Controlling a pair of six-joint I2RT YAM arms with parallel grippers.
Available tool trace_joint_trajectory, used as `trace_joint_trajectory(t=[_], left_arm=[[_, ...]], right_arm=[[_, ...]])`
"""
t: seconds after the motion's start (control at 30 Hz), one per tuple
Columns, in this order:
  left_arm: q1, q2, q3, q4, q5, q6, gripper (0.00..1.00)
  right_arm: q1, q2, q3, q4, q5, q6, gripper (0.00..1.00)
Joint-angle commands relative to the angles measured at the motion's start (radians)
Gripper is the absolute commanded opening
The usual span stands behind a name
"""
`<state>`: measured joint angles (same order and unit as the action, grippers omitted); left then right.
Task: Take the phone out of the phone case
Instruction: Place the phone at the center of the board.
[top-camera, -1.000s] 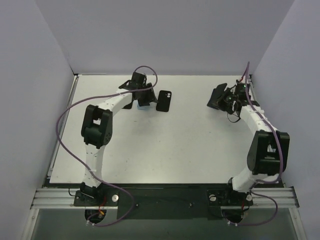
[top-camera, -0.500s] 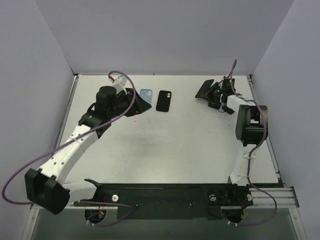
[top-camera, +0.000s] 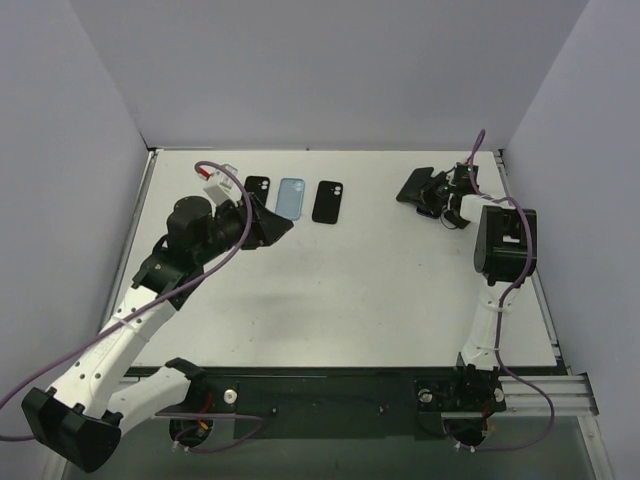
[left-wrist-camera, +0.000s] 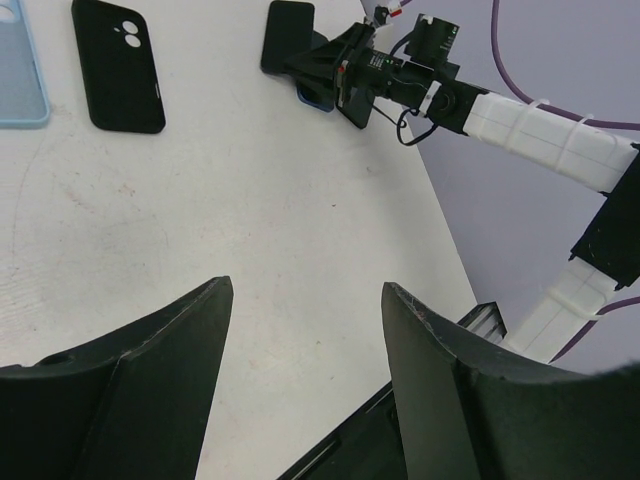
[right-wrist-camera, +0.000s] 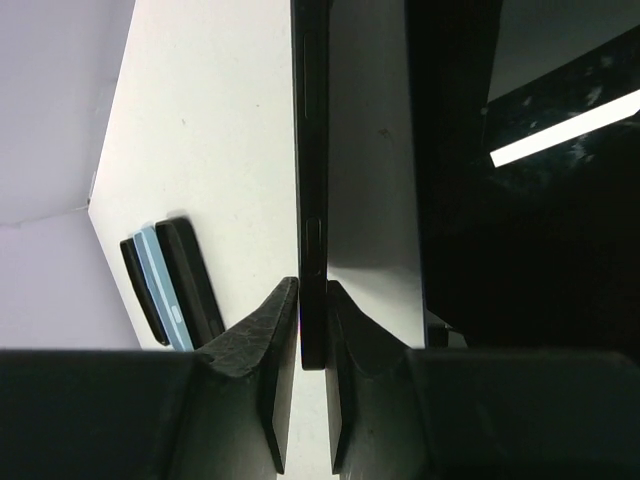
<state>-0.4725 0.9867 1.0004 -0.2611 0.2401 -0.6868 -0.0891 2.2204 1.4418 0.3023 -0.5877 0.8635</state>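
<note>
A thin black phone (top-camera: 412, 183) is held edge-on off the table at the back right, with my right gripper (top-camera: 434, 194) shut on it. In the right wrist view both fingers of the right gripper (right-wrist-camera: 312, 292) press the phone's (right-wrist-camera: 312, 150) side edge. Three flat cases lie in a row at the back: a black phone case (top-camera: 258, 185), a light blue one (top-camera: 291, 197) and a black one (top-camera: 327, 201) with two camera holes. My left gripper (top-camera: 279, 226) hangs open and empty just in front of them, its jaws (left-wrist-camera: 306, 288) wide apart over bare table.
Grey walls stand close on the left, back and right of the white table (top-camera: 350, 290). The right arm's elbow block (top-camera: 505, 245) sits near the right edge. A purple cable (top-camera: 225, 215) loops over the left arm.
My left arm has drawn back toward the near left, off the blue case, uncovering the blue and the far-left black case. The right gripper with the phone has shifted slightly at the back right.
</note>
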Motion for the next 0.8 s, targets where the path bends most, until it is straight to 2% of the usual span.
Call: trace_joint_trajectory(t=[0.0,0.1,0.17,0.33,0.63,0.77], left_arm=[[-0.006,0.010,0.027,0.019,-0.001,0.009,0.71],[-0.012,0.012,0.020,0.031,0.002,0.000,0.72],[-0.020,0.012,0.020,0.034,0.001,-0.002,0.71],[-0.029,0.010,0.011,0.040,-0.012,0.000,0.71],[-0.041,0.023,0.012,0.052,0.001,-0.003,0.71],[-0.043,0.013,0.001,0.051,0.001,0.003,0.71]], right_arm=[[-0.017,-0.015,0.009,0.012,-0.027,-0.008,0.13],[-0.017,0.015,0.064,-0.055,-0.049,-0.021,0.11],[-0.015,0.038,0.101,-0.092,-0.066,-0.044,0.01],[-0.011,0.084,0.184,-0.176,-0.132,-0.093,0.00],[-0.015,0.094,0.177,-0.213,-0.236,-0.132,0.00],[-0.023,0.087,0.157,-0.244,-0.225,-0.155,0.00]])
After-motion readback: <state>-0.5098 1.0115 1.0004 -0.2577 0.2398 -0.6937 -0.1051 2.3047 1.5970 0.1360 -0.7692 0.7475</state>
